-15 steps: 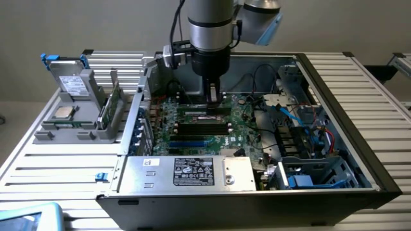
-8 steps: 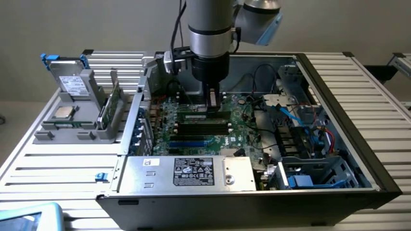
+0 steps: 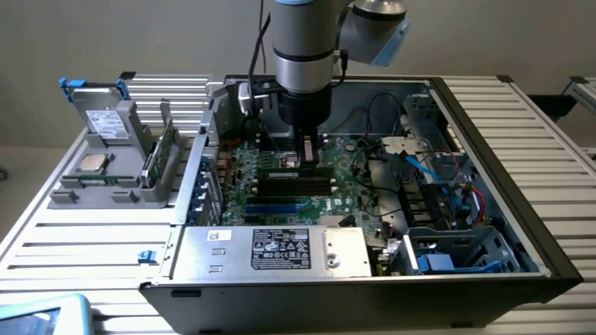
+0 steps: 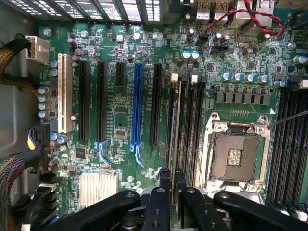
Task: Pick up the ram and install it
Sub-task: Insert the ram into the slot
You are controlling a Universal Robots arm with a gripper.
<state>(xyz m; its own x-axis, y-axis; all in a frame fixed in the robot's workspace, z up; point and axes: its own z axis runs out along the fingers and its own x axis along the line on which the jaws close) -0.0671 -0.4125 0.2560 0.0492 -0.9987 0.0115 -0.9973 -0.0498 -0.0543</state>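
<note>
1. Slats of a white ribbed table (image 3: 84, 244) carried an open dark-grey computer case (image 3: 373, 307) in the exterior view, with a large green motherboard (image 3: 244, 204) lying flat inside it.
2. My grey arm reached straight down into the case, and my gripper (image 3: 308, 159) stood low over the bank of black memory slots (image 3: 293, 185) near the board's middle.
3. A silver labelled power-supply box (image 3: 279, 248) sat along the near wall of the case.
4. Outside the case, towards the exterior view's left, a grey plastic rack (image 3: 93, 190) held a small square silver processor chip (image 3: 91, 162) and a green board standing on edge (image 3: 158, 157).
5. In the wrist view my two black fingers (image 4: 164, 180) stood almost together, leaving a thin gap.
6. That gap appeared to pinch the ram (image 4: 178, 125), a long, narrow green stick seen edge-on.
7. The stick ran in line with the long black slots (image 4: 192, 125) and directly over one of them. I could not tell whether it was seated.
8. Those slots lay between a long blue expansion slot (image 4: 138, 106) and the square metal-framed processor socket (image 4: 236, 154).
</note>
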